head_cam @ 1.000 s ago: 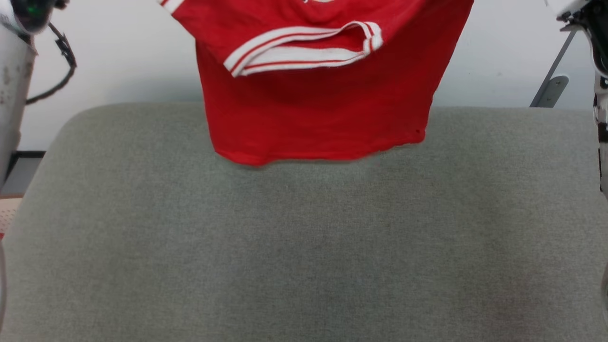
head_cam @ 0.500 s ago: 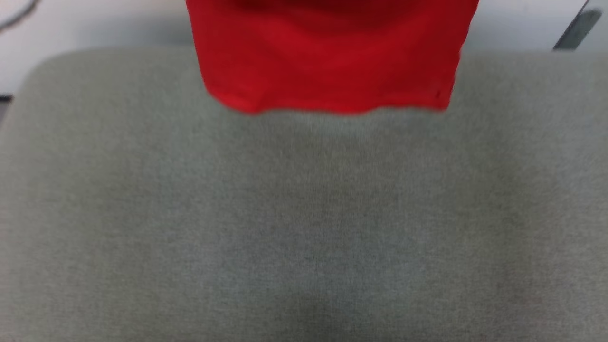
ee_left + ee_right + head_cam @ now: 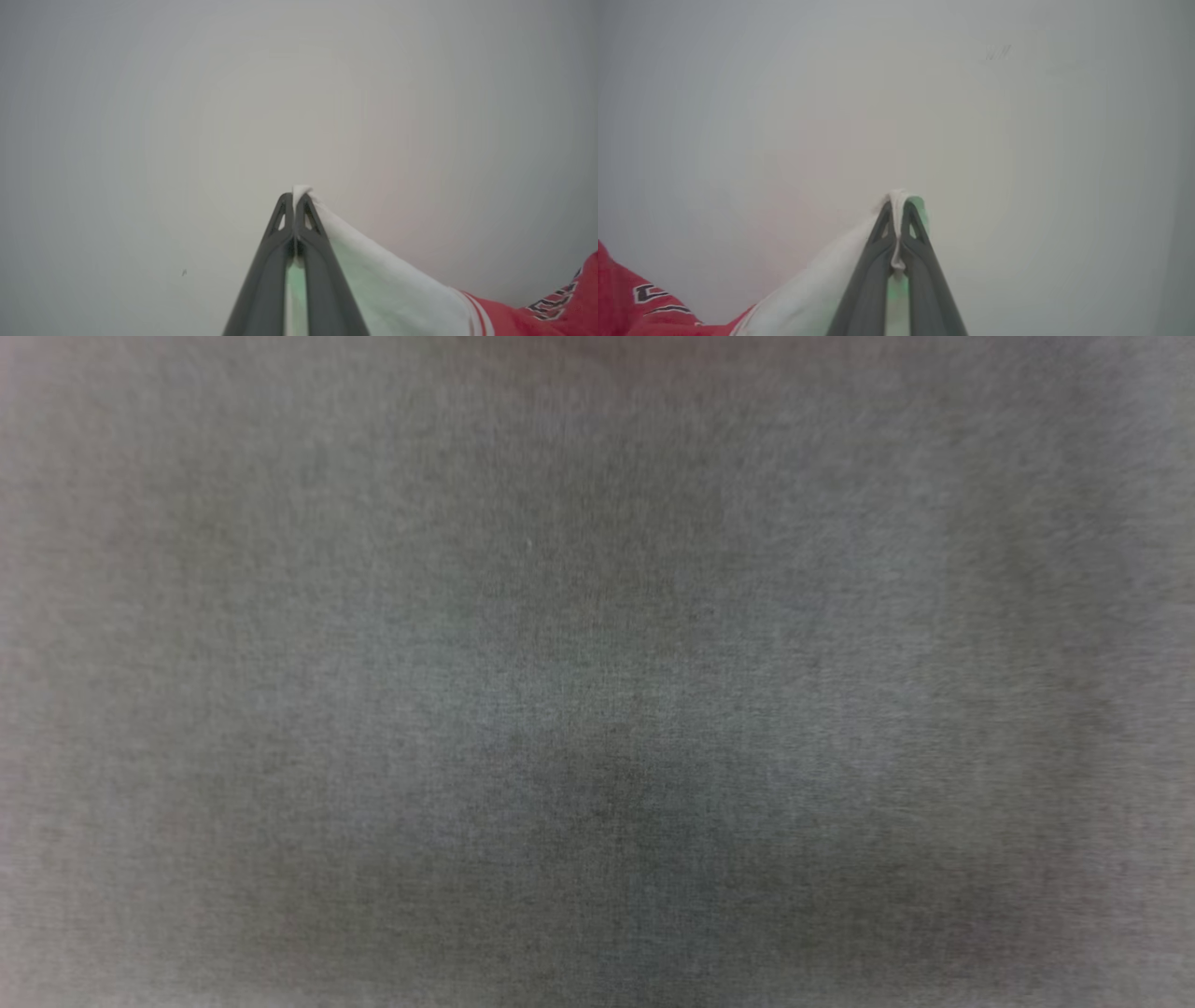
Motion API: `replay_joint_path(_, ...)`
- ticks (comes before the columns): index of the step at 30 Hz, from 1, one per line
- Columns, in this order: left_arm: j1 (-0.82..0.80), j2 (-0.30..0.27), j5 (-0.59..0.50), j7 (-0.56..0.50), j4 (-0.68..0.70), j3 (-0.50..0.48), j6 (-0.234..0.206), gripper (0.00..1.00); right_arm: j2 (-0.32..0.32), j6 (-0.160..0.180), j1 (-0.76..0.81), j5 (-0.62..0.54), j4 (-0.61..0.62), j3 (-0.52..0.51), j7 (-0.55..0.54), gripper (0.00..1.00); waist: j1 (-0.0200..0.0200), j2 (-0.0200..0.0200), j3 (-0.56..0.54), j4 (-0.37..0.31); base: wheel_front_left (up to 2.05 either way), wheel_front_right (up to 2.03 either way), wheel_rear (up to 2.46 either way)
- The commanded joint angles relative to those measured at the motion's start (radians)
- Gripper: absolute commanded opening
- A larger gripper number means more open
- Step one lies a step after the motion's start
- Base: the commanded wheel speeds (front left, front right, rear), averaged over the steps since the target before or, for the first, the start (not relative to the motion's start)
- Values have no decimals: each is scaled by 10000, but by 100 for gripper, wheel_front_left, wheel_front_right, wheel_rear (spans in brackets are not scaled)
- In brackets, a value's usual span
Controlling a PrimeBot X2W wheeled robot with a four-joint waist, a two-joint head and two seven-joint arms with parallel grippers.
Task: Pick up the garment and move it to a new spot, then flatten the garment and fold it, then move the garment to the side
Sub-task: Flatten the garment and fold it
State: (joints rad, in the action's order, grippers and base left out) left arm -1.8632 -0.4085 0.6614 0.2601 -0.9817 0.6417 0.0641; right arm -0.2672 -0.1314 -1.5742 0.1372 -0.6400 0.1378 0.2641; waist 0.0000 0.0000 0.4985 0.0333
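head view: blurred grey fabric surface (image 3: 597, 672). left wrist: left gripper (image 3: 294, 198) fingers clamped on a white sleeve of the garment (image 3: 397, 280), lifted. right wrist: right gripper (image 3: 899, 205) fingers pinching the other sleeve. pickup done; placing, flattening, folding to come.

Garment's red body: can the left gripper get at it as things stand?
Probably not yet: the left gripper is shut on the garment by its white sleeve, so it would have to let go first.

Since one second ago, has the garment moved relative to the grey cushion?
Cannot tell. The head camera itself shifted, and the grey cushion now offers no edge to judge the garment against.
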Motion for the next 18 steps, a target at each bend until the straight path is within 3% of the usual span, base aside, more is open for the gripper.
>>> replay_joint_path(1, 194, 46, -23, 40, -4, -58, -20, 0, 97, 15, 472, -124, -18, 45, -7, 0, 0, 0, 658, 171, 0, 0, 0)
replay_joint_path(10, 1883, 305, -246, 57, -54, -510, 271, 0, 20, 15, 1560, 171, -909, 331, 2, 0, 0, 0, 392, 293, 0, 0, 0)
replay_joint_path(18, 3669, 702, 114, -966, -1362, 197, 622, 0, 25, 15, 3223, 1940, -2552, 1977, -729, 0, 0, 0, -839, 278, 0, 0, 0)
